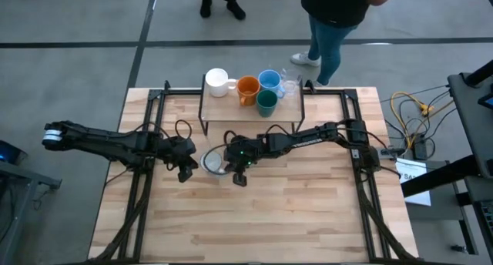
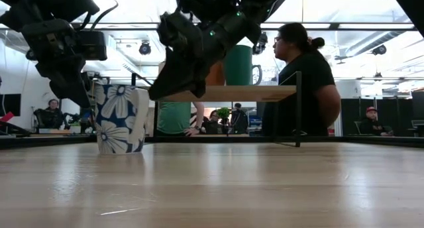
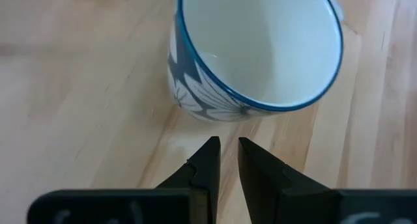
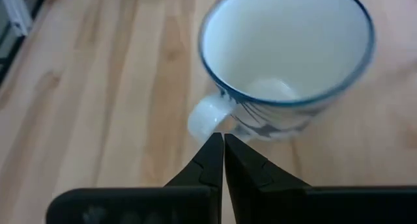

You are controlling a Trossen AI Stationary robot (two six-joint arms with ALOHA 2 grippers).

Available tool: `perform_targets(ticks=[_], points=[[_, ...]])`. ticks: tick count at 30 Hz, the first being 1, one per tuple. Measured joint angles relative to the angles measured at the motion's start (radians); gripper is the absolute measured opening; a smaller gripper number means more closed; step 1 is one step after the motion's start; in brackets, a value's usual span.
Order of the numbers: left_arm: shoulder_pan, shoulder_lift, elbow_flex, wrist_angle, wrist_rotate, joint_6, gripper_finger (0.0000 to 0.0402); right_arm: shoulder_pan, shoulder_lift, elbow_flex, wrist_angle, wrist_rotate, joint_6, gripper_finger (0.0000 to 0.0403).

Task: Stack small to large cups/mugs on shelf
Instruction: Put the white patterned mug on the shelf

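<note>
So the big wooden table (image 1: pixel 254 211) has the shelf (image 1: pixel 231 105) sitting at its far edge, light wood top on thin black legs. Lined up on that shelf top are a plain white mug (image 1: pixel 217 82), an orange mug (image 1: pixel 247 88), a light blue mug (image 1: pixel 269 80), a dark green cup (image 1: pixel 266 103) and a clear glass (image 1: pixel 290 85) at the right end. A person in jeans (image 1: pixel 330 34) stands just past the table.

The white mug with the dark blue flower pattern (image 1: pixel 211 162) isn't on the shelf, it stands upright on the table just in front of it, right between the two grippers.

The left gripper (image 3: pixel 225 157) hovers just beside the mug on its left with a narrow gap between the fingers, holding nothing.

The right gripper (image 4: pixel 218 149) is on the mug's other side, fingers pressed fully together and empty, tips pointing at the mug's little white handle (image 4: pixel 207 117) but I can't tell if they touch it.
</note>
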Motion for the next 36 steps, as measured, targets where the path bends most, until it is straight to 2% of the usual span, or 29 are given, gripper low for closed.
perform_targets(ticks=[9,36], points=[[0.000,0.004,-0.001,0.034,-0.002,0.003,0.0040,0.019,0.000,0.000,0.075,-0.001,0.050,0.0008],[-0.001,0.006,-0.002,0.041,-0.002,-0.001,0.0040,0.030,0.058,-0.005,0.059,-0.029,0.078,0.0008]])
